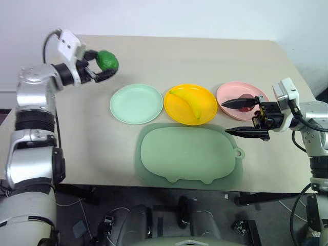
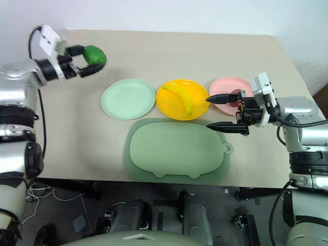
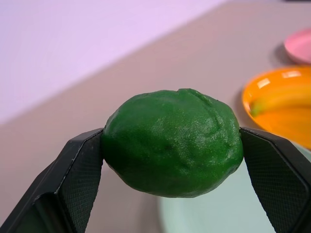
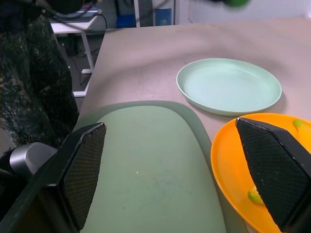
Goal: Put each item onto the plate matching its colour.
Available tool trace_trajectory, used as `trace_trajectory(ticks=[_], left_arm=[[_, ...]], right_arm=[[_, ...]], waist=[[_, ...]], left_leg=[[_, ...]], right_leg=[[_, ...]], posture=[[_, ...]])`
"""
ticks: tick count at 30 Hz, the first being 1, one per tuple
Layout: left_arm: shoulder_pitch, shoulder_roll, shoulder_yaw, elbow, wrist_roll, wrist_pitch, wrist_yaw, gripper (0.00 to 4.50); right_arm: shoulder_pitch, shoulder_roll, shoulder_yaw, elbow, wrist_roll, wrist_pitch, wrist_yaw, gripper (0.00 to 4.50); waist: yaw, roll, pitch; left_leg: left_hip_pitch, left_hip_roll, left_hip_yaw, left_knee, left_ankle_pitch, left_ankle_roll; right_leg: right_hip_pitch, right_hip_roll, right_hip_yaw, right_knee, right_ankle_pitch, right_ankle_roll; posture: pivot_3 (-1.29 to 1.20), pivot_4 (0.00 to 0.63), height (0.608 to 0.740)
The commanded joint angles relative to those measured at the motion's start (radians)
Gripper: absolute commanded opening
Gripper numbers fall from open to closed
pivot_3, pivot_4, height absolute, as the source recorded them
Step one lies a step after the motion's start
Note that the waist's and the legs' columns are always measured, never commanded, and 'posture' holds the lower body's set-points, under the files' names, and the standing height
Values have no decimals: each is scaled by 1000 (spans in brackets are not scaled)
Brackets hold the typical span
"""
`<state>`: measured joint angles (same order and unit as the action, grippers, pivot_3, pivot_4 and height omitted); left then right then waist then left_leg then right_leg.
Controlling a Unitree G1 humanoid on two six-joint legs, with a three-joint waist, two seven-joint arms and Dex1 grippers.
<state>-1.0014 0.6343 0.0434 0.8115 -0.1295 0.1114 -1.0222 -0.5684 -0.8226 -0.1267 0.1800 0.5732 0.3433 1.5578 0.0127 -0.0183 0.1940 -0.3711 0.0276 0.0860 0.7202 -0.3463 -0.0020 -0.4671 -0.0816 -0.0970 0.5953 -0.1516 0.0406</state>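
My left gripper (image 1: 110, 62) is raised over the table's far left, shut on the glossy green bumpy fruit (image 3: 172, 141), which sits squeezed between both black pads. The mint green plate (image 1: 136, 104) lies bare below and to the right of it. In the middle, the yellow plate (image 1: 174, 110) holds the curved banana (image 1: 190, 101). A dark red fruit (image 1: 249, 100) rests on the pink plate (image 1: 230, 92), partly hidden behind one finger of my right gripper (image 1: 225, 118). That gripper hangs open and empty at the pink plate's near edge, pointing left.
A large pale-green mat (image 1: 187, 154) with a loop tab lies in front of the three plates, near the table's front edge. Bare tabletop stretches behind the plates and at the far left.
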Motion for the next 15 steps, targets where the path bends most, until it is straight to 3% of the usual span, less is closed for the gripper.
trace_trajectory(ticks=[1,6,13,15], left_arm=[[25,-14,-11,-55,-14,55,-28,4429],[51,-35,-14,-62,-1,54,16,4429],[65,-21,-16,-139,-55,179,-96,4429],[74,-38,-28,-122,-24,167,-43,4429]], right_arm=[[6,-10,-29,-24,17,-5,-7,4500],[24,-14,-43,-46,28,3,-23,4500],[33,-14,-48,-51,28,5,-39,4500],[35,-17,-46,-53,31,9,-37,4500]], waist=[[-1,-1,1],[-1,-1,1],[1,-1,1],[0,-1,1]], left_leg=[[-1,0,0,0,0,0],[-1,0,0,0,0,0],[-1,0,0,0,0,0],[-1,0,0,0,0,0]], right_leg=[[-1,0,0,0,0,0],[-2,1,0,0,0,0],[-1,0,0,0,0,0],[-1,0,0,0,0,0]], posture=[[0,150,740],[0,150,740],[0,150,740],[0,150,740]])
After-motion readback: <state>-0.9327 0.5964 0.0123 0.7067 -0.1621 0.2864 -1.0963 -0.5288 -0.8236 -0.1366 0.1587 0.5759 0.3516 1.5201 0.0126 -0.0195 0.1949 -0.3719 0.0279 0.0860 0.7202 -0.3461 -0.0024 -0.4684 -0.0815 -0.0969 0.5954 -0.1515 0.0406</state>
